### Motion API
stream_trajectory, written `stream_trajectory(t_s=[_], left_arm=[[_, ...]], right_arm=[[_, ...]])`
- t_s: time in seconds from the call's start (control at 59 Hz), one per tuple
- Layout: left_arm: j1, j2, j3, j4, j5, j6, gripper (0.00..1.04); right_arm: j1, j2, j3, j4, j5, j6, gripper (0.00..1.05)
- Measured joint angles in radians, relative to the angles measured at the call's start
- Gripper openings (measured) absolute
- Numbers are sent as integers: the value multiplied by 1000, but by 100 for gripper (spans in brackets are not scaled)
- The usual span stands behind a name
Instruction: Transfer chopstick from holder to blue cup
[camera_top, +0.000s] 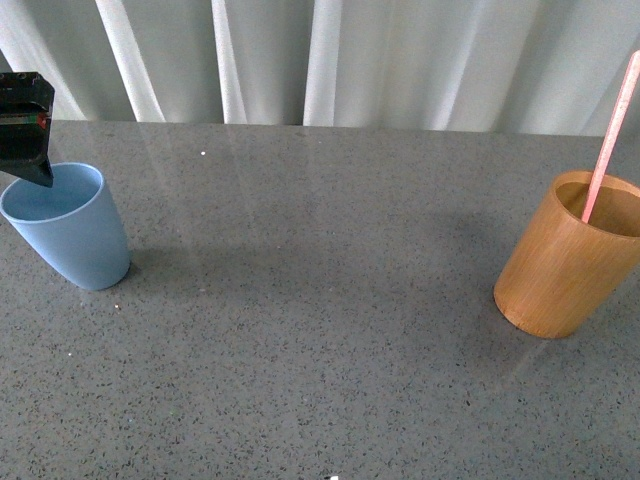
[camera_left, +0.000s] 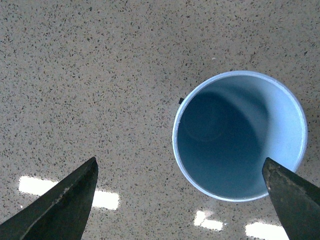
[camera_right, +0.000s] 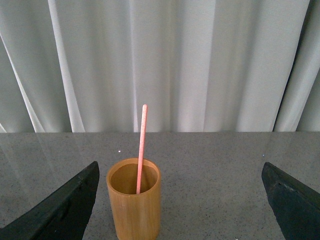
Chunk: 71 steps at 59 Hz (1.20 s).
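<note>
The blue cup (camera_top: 68, 225) stands empty at the left of the table. My left gripper (camera_top: 30, 140) hangs open just above its far left rim. In the left wrist view I look down into the cup (camera_left: 285, 130). The open left gripper (camera_left: 179, 162) has one finger over the cup's rim and the other off to the side. The orange-brown holder (camera_top: 565, 265) stands at the right with one pinkish-red chopstick (camera_top: 612, 130) leaning in it. The right gripper (camera_right: 180, 167) is open and empty. It sits back from the holder (camera_right: 134, 210) and chopstick (camera_right: 142, 145), level with them. It is out of the front view.
The grey speckled tabletop (camera_top: 320, 330) stretches between cup and holder with nothing on it. White curtains (camera_top: 330, 60) hang behind the table's far edge.
</note>
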Motion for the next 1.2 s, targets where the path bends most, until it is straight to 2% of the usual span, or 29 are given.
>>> stream_trajectory(t_s=[0.797, 0.898, 1.203], left_arm=[[-29, 145, 58, 32, 5, -40, 98], [-37, 157, 64, 39, -18, -39, 97], [-38, 173, 84, 35, -54, -16, 53]], right_arm=[[0, 0, 0, 0, 0, 0, 95], [0, 0, 0, 0, 0, 0, 95], [0, 0, 0, 0, 0, 0, 95]])
